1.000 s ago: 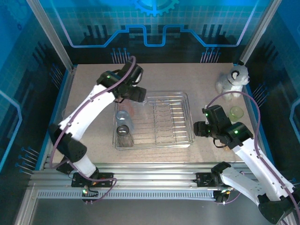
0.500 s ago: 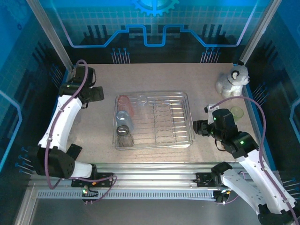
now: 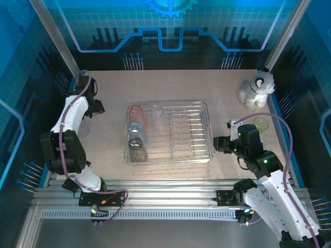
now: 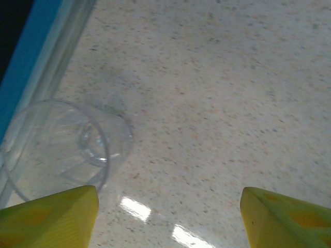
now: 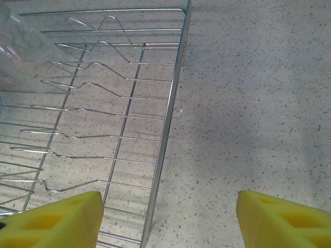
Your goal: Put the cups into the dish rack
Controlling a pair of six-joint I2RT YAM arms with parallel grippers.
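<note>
Fingers (image 4: 46, 217) of left gripper (image 4: 169, 219) spread wide, nothing held. Clear cup (image 4: 62, 150) just beside one fingertip, apparently upright, mouth facing up. Right gripper (image 5: 168, 217) likewise wide, empty, above dish rack (image 5: 173, 103) rim.

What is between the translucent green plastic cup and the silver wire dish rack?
Top view: the right gripper, open, above speckled table, between green cup and rack.

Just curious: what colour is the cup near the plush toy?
Pale green translucent plastic cup, clearest in the top external view.
</note>
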